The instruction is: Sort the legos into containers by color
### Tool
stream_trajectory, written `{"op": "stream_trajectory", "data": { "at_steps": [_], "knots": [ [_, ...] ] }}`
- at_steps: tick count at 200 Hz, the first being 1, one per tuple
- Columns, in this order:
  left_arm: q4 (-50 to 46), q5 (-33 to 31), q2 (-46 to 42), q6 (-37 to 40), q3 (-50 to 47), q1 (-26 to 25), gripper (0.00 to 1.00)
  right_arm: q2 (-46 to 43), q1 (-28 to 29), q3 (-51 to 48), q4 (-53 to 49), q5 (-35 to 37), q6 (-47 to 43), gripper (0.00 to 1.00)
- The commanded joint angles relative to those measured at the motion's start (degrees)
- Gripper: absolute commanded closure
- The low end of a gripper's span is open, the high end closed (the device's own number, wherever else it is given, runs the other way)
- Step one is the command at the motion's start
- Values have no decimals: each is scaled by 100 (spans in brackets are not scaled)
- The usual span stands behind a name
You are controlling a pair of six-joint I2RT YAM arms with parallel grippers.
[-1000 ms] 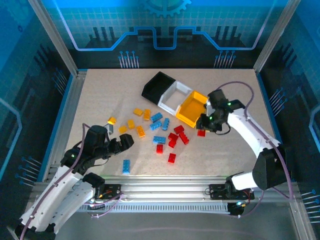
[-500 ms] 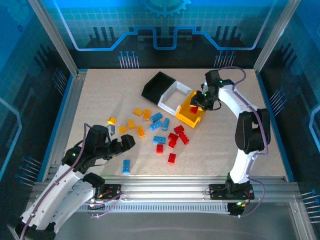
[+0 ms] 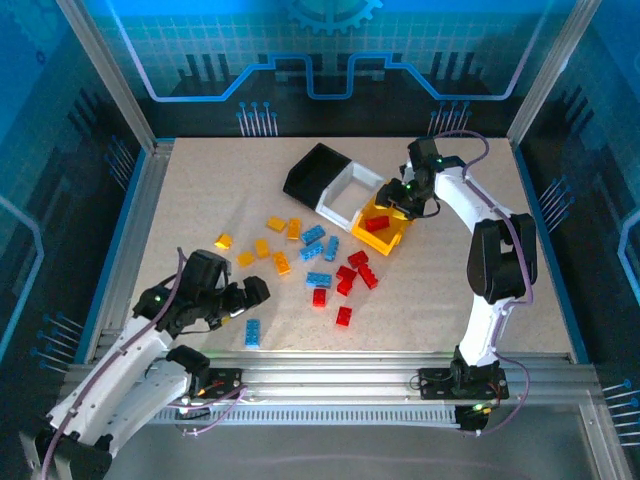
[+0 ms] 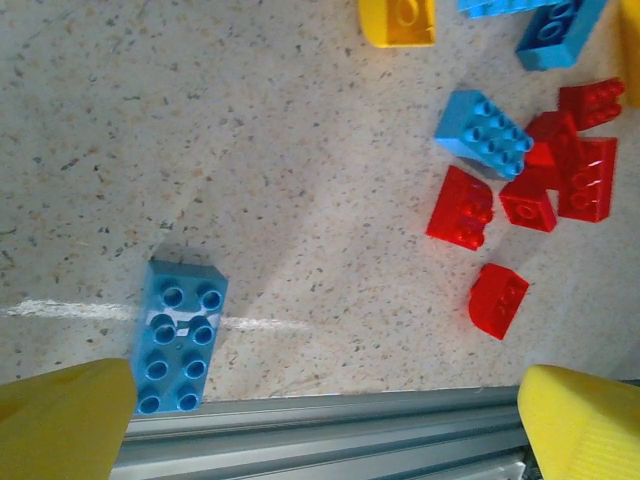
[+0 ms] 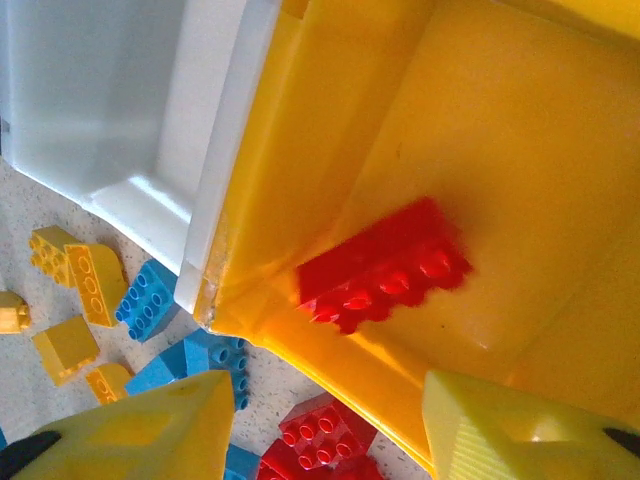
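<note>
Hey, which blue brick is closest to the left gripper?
The lone blue brick lying by itself, right beside the left gripper. The other blue bricks are bunched together farther away.

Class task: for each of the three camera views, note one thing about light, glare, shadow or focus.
Left wrist view: a thin bright streak crosses the speckled table at the light blue studded plastic brick. Right wrist view: glossy highlight on the floor of the white plastic bin; the red studded plastic brick looks slightly soft. Top external view: the inside of the black plastic bin is dark.
</note>
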Motion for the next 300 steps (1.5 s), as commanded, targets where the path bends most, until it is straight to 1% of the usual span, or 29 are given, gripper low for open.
{"op": "stream_trajectory", "data": {
  "at_steps": [1, 17, 29, 59, 83, 104, 131, 160, 183, 212, 243, 254, 275, 300],
  "knots": [
    [-386, -93, 161, -11, 231, -43, 1, -436, 112, 161, -347, 56, -173, 44],
    [-688, -167, 319, -5, 287, -36, 1, -780, 284, 55, -518, 221, -312, 42],
    [-879, -199, 436, -7, 272, -54, 2, -1096, 469, -199, -544, 287, -328, 41],
    [-990, -414, 747, -213, 129, -374, 12, -1855, 1119, -1135, -394, 392, -245, 40],
    [-654, -502, 1215, -331, -13, -662, 12, -2290, 1587, -1761, -202, 379, -110, 39],
    [-231, -561, 1742, -330, -153, -822, 13, -2555, 1802, -2112, -25, 252, 46, 39],
    [44, -731, 2233, -249, -147, -956, 18, -2848, 2018, -2267, -38, 330, 128, 39],
    [215, -894, 2717, -142, -146, -1167, 22, -3185, 2053, -2471, -36, 393, 254, 39],
    [521, -886, 3007, -217, -314, -1292, 30, -3376, 2053, -2511, -79, 417, 281, 39],
    [701, -926, 3170, -308, -373, -1439, 41, -3472, 2060, -2433, -192, 446, 274, 39],
    [760, -939, 3183, -276, -341, -1454, 62, -3528, 2061, -2415, -174, 405, 379, 39],
    [748, -922, 3126, -242, -259, -1452, 68, -3579, 2061, -2423, -196, 401, 413, 39],
    [818, -753, 2939, -170, 62, -1443, 71, -3737, 2052, -2458, -268, 444, 468, 39],
    [1108, -385, 2883, -83, 803, -1417, 71, -4036, 2013, -2501, -430, 498, 573, 39]
  ]
}}
